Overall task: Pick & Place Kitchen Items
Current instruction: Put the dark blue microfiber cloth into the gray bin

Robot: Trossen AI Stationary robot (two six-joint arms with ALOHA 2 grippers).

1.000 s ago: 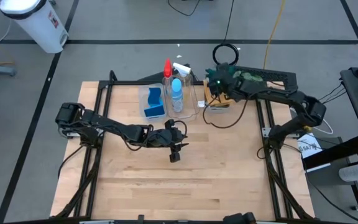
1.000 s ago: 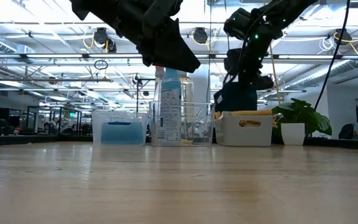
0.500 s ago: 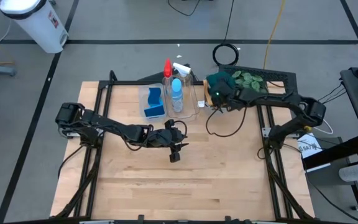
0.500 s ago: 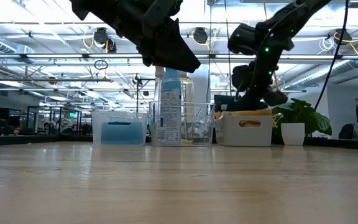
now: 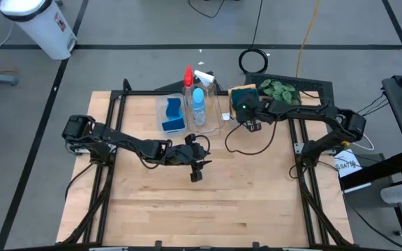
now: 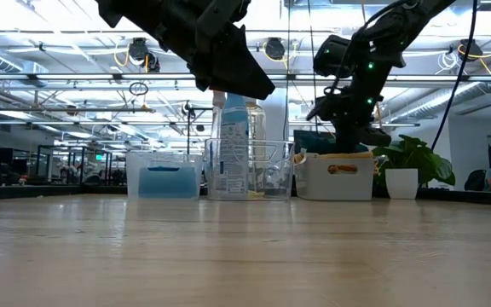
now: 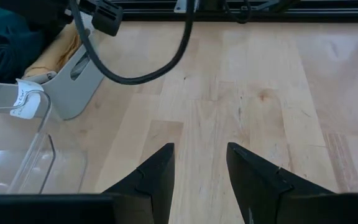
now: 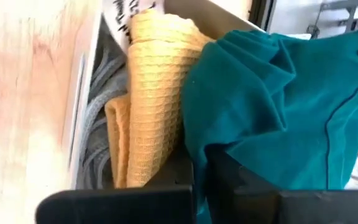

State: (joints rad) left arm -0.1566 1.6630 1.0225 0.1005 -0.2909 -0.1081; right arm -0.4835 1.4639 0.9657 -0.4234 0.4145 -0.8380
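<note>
A dark-green cloth lies on top of an orange cloth and a grey cloth in a white bin at the table's far right. My right gripper is shut at this cloth, just over the bin. My left gripper hangs open over bare wood at mid-table, holding nothing. Blue sponges and spray bottles stand in clear bins at the far middle. My right gripper pinches the dark-green cloth at a bunched fold between its two fingers, slanting down from the table's near right. How many layers it has, I cannot tell. The cloth rests on the orange cloth in the bin, slack and crumpled.
A leafy plant stands right of the cloth bin. Black frame rails run along the table's sides. A black cable loops below the right arm. Bare wood fills the table's near half.
My right gripper has come down toward the cloth bin and turned, staying shut. The dark-green cloth, which hung below it above the bin, now lies in the bin on the other cloths.
</note>
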